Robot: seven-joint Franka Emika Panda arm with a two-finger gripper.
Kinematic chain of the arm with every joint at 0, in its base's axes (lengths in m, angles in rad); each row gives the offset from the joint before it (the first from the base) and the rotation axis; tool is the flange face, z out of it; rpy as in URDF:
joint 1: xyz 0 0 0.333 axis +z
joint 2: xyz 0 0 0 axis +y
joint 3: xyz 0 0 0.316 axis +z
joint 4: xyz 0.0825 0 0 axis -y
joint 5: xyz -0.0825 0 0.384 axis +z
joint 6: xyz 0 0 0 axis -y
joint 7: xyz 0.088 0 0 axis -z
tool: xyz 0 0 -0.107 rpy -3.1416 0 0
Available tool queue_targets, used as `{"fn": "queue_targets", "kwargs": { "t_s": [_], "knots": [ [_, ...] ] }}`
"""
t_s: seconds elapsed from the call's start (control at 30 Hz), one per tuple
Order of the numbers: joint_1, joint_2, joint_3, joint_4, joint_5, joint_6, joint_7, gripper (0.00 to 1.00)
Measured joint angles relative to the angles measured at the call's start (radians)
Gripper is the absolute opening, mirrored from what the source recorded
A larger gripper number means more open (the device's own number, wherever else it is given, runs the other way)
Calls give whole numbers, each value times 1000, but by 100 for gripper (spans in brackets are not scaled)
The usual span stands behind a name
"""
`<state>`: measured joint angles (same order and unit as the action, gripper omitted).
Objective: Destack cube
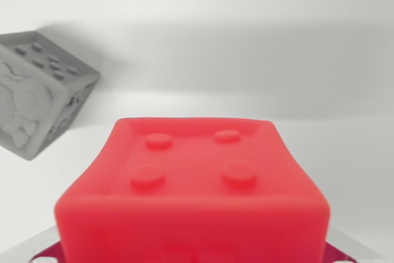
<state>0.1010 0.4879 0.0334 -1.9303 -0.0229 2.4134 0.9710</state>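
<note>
Apparently we have the soft red four-studded rubber cube (191,195) close under the camera, the grey embossed cube (40,100) apart at the wrist view's left; tool's fingertips at the bottom corners, holding the red cube; placement remains.

Right in front of you, a red cube (194,195) fills the lower middle of the wrist view, close to the lens and slightly blurred. Its top face has a raised rim and four round studs. Dark pinkish-red edges with a pale strip beside them show at its bottom corners; they are the gripper's fingertips, holding it. To the wrist view's left, well apart from the red one, a grey cube (40,93) stands tilted, cut off by the edge, studs on top and relief figures on its sides. Both show against a white bench (345,152).
</note>
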Motion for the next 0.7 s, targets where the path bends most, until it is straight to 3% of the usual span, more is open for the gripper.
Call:
{"fn": "queue_targets", "kwargs": {
  "t_s": [0.7],
  "knots": [
    [-55,0,0,-36,0,35,-244,0]
  ]
}}
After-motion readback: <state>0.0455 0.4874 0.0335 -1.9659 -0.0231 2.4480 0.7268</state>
